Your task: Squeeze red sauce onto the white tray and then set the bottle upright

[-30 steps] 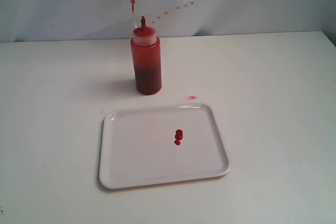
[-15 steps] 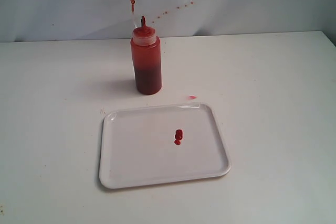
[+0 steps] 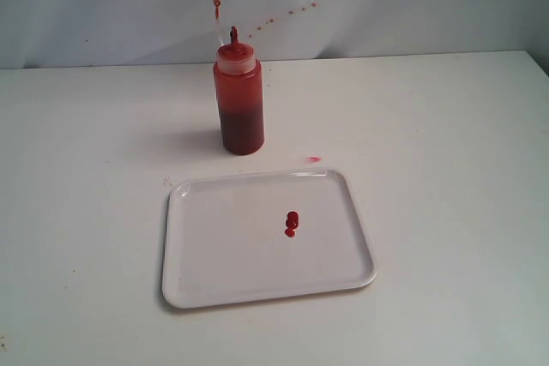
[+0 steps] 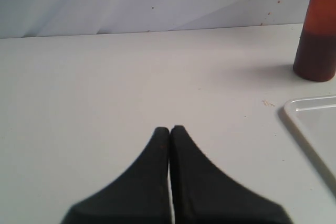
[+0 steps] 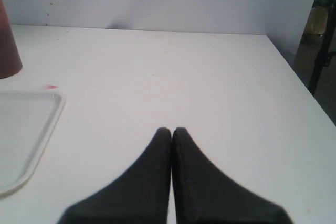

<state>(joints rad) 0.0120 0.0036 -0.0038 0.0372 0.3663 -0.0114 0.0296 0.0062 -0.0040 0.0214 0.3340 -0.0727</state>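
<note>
The bottle (image 3: 238,96) stands upright on the table behind the white tray (image 3: 214,272), its whitish cap and stained nozzle on top. Red sauce (image 3: 292,224) lies as small joined blobs near the tray's middle. Neither arm shows in the exterior view. In the left wrist view my left gripper (image 4: 169,129) is shut and empty over bare table, with the bottle (image 4: 316,35) and a tray corner (image 4: 310,114) off to one side. My right gripper (image 5: 171,130) is also shut on nothing; the tray's edge (image 5: 39,129) and the bottle's base (image 5: 8,51) show at that frame's border.
A small pinkish-red spot (image 3: 314,159) marks the table just behind the tray. Red specks (image 3: 292,13) dot the back wall. The table's right edge (image 5: 302,85) drops off beside the right gripper, with dark stands beyond it.
</note>
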